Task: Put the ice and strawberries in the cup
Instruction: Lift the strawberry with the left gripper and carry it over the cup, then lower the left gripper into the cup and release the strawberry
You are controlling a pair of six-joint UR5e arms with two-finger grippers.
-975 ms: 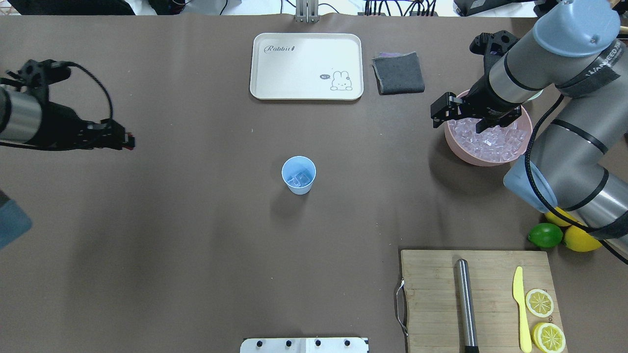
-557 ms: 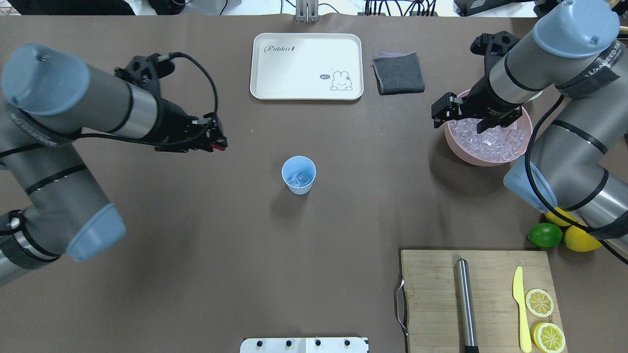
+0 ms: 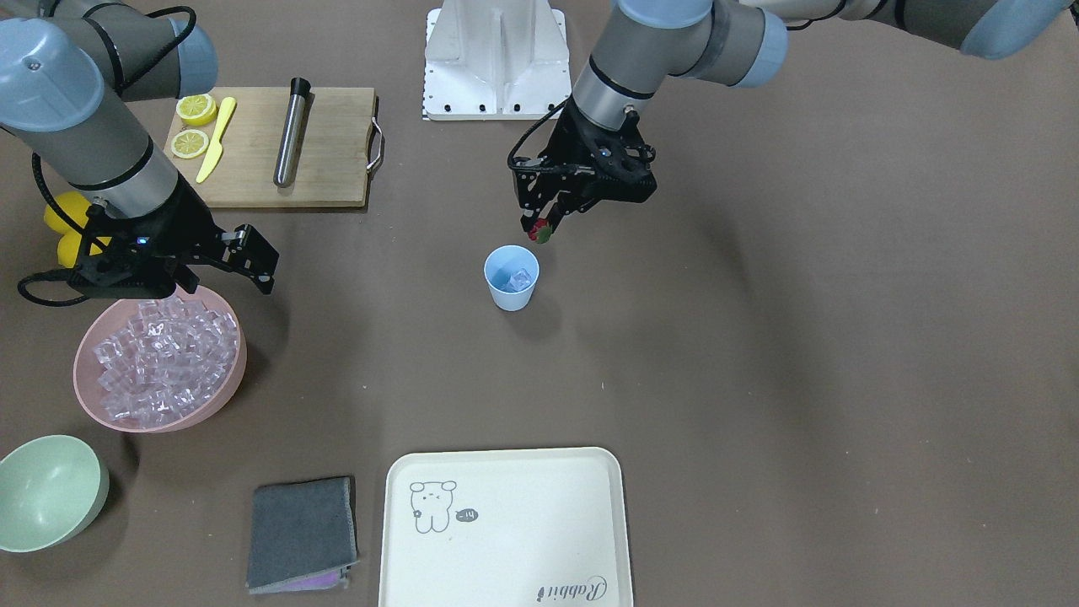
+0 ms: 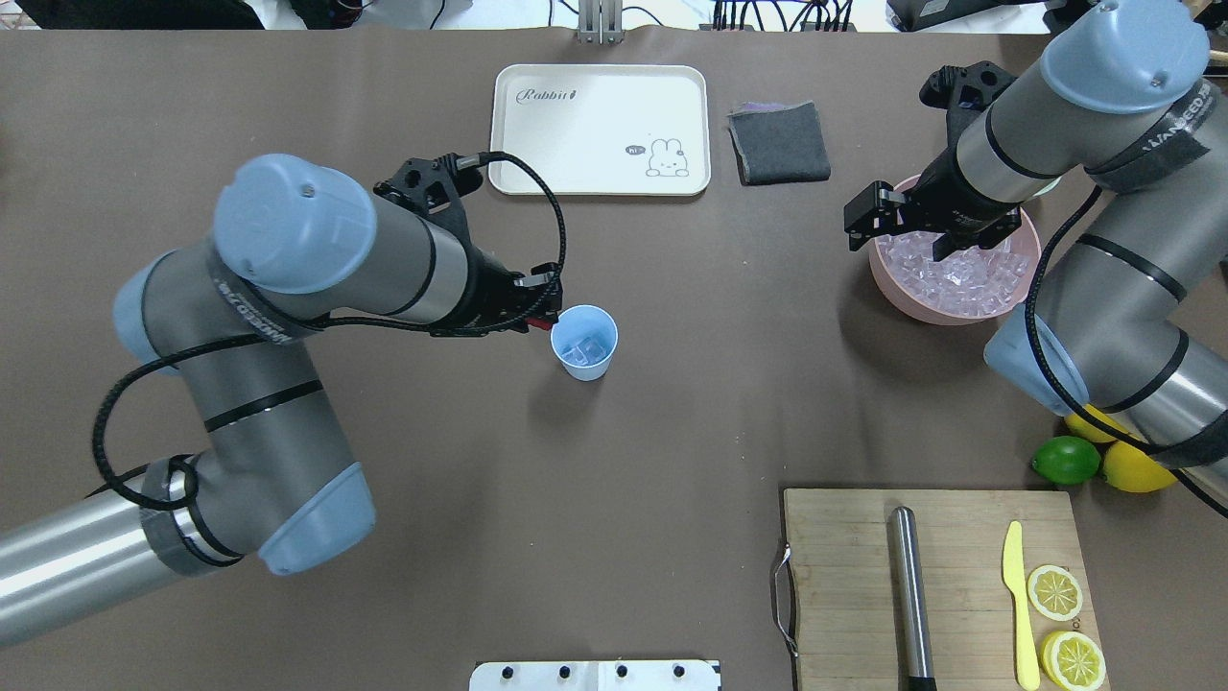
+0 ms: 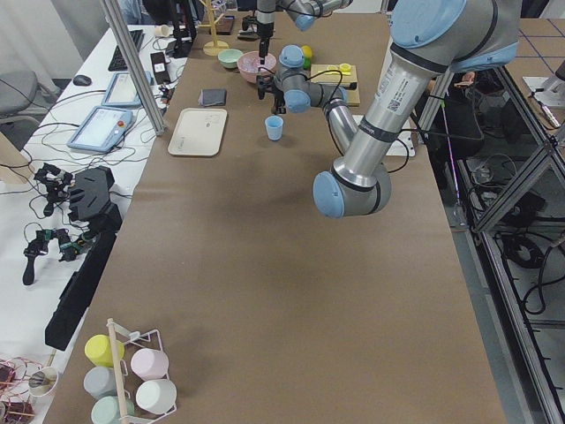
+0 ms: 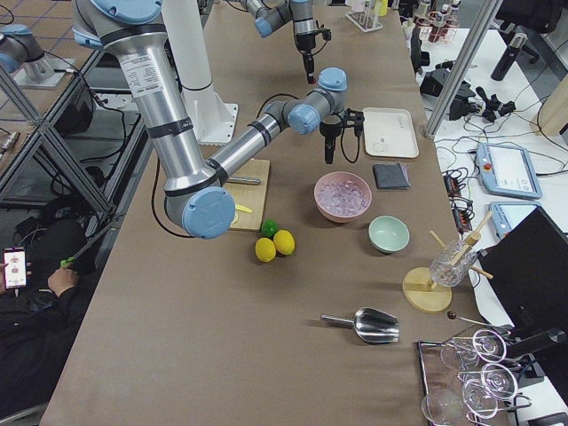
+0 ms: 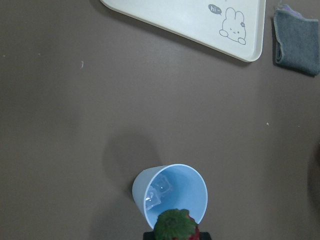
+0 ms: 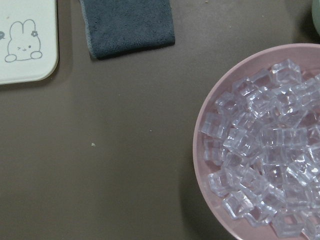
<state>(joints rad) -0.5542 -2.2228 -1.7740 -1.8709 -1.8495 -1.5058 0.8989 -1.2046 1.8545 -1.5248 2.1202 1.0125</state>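
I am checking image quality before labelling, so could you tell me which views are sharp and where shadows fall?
Front-facing view: sharp, the cup casts a soft shadow. Left wrist view: the strawberry at the bottom edge is slightly soft. Right wrist view: crisp ice, faint glints.

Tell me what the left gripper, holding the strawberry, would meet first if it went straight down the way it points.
Probably the cup. The left gripper, shut on the strawberry, points down beside the cup's rim; the wrist view puts the berry at that rim, so it may catch the rim before reaching the ice inside. Depth is unclear.
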